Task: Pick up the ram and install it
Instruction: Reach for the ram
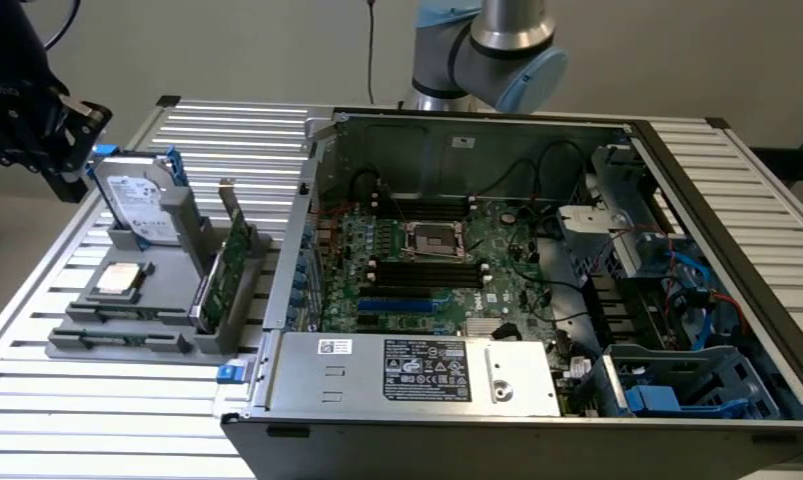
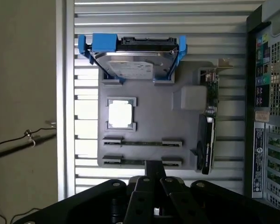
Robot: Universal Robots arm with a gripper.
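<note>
Evidently the gripper (image 2: 154, 169) hangs above the grey holder (image 2: 151, 109) with its fingers pressed together and empty, well above the ram (image 2: 133, 162). The ram stands on edge in the holder's slots, presumably so it can be pinched from above. The exterior view places the gripper at its upper left and adds the open computer case (image 1: 441, 145) with its motherboard (image 1: 435, 265). The wrist view gives the ram's thin edge head-on.

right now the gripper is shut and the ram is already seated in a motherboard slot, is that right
Not quite. The gripper is shut, but the ram lies in the gray holder beside the computer case, not in a motherboard slot. The wrist view shows it.
</note>
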